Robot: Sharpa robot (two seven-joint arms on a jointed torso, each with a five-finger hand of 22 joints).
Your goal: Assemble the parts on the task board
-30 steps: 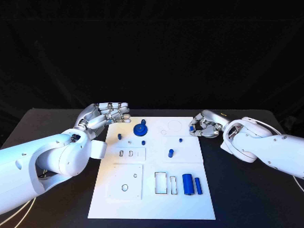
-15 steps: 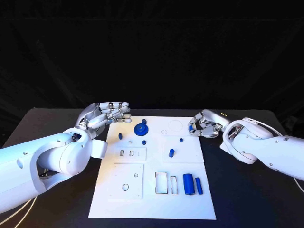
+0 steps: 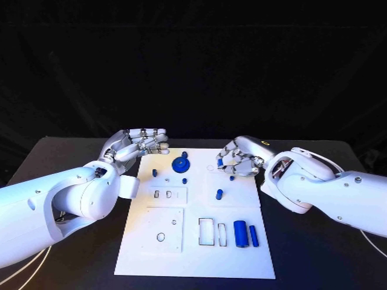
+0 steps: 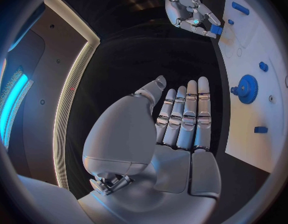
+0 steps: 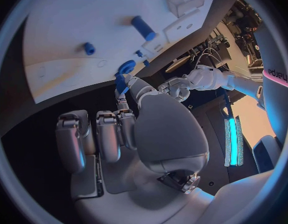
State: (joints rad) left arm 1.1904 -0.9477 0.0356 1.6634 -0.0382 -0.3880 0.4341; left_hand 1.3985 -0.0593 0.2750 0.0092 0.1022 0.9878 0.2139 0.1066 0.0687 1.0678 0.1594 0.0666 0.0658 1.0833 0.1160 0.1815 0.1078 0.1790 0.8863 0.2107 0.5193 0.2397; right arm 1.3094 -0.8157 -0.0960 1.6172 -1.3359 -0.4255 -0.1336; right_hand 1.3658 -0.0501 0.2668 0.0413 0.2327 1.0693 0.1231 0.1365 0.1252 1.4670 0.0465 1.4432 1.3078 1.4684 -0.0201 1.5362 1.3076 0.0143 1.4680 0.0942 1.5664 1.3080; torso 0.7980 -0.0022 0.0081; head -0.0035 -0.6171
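Board (image 3: 193, 260) lies white in the middle of the black table (image 3: 54, 157). Left hand (image 3: 139, 144) hovers at its far left corner, fingers straight and together, holding nothing. Right hand (image 3: 237, 162) over the far right part pinches a small blue piece (image 5: 121, 83) at its fingertips.
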